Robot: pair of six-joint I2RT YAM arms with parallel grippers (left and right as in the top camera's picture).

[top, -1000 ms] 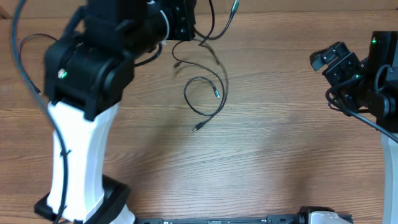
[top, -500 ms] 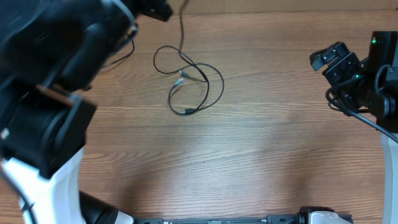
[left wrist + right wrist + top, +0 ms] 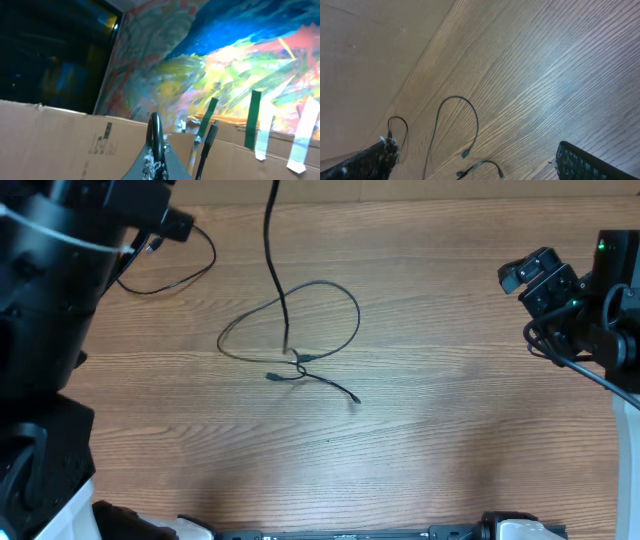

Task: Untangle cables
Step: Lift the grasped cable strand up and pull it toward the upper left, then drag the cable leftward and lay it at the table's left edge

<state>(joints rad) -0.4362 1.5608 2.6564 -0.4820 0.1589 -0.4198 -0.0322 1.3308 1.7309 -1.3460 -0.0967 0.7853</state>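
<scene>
Cables [image 3: 296,362] in crosswise loop, strand upward, tail pointing lower-right

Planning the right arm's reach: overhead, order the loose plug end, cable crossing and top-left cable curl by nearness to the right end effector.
From the right end effector:
1. loose plug end, centre.
2. cable crossing, left of it.
3. cable curl, top left, farthest.
</scene>
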